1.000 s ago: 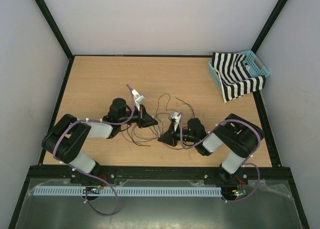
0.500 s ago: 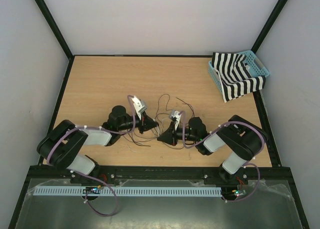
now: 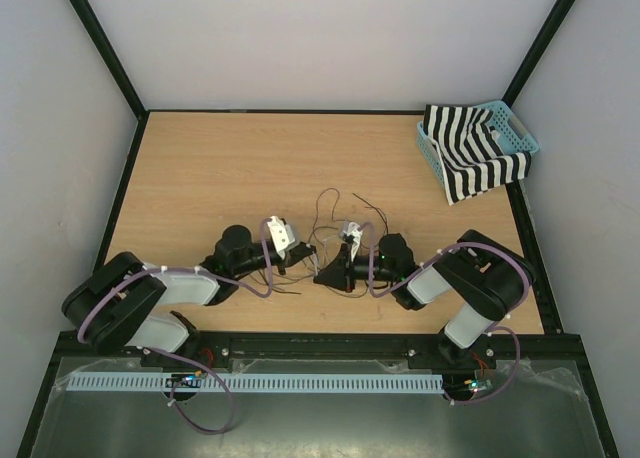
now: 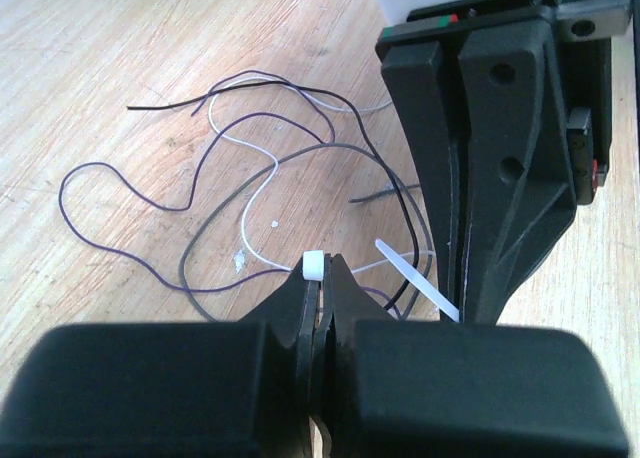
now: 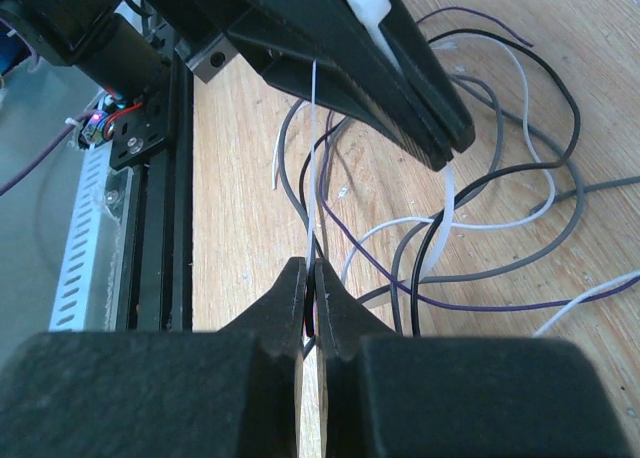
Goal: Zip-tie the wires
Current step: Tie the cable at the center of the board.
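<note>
My left gripper (image 4: 320, 266) is shut on the white head of the zip tie (image 4: 313, 265). The tie's whitish strip (image 4: 415, 278) slants toward my right gripper's black fingers (image 4: 490, 168). The wires (image 4: 250, 168) lie in loose loops on the wood, in dark, grey, purple and white strands. In the right wrist view my right gripper (image 5: 311, 270) is shut on the zip tie's thin white tail. The zip tie (image 5: 447, 213) hangs among the wires below the left gripper's fingers (image 5: 420, 78). From above, the left gripper (image 3: 305, 250) and the right gripper (image 3: 326, 274) almost meet tip to tip.
A blue basket (image 3: 520, 130) holding a black-and-white striped cloth (image 3: 470, 158) stands at the back right of the wooden table (image 3: 200, 168). A black rail (image 5: 165, 178) runs along the near edge, close behind the right gripper.
The left arm has drawn back toward the near edge and swung its gripper rightward, closer to the right gripper. The right arm has barely moved.
</note>
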{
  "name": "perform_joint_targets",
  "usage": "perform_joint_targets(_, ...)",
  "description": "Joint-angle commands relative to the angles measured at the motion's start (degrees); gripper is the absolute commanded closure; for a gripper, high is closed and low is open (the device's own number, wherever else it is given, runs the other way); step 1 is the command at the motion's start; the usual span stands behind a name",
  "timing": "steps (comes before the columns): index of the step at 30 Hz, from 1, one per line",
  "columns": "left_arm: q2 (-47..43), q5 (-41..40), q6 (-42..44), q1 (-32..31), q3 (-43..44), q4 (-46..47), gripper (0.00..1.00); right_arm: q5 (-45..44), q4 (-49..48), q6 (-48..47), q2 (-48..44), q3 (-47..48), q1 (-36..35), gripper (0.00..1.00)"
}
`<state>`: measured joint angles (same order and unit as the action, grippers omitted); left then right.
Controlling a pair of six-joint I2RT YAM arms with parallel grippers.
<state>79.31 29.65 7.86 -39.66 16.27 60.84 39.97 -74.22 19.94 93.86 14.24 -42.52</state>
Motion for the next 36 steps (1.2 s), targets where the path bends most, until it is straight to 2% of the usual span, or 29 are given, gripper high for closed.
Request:
perform_joint_targets(1,-1.15,-1.98,7.07,-1.45,-0.80,2.53,1.00,3.54,-3.57,1.06,-0.09,-0.40,0.83,0.88)
perform_joint_targets(6,-0.62,-3.77,10.89,-3.28,-1.00,2.36,1.00,4.55,-2.07,0.29,-1.61,-1.39,1.51,0.88)
perform_joint_targets(19,-0.67,-6.06,14.92,-5.09,-0.85,1.75,1.00,6.84,11.49,-5.04,-5.46,1.14,1.69,0.88)
perform_joint_targets(36,0.50,-8.66,17.67,-6.64,-1.19,1.33,1.00,6.27,13.37,-5.36,-5.40,2.10,1.83,0.88)
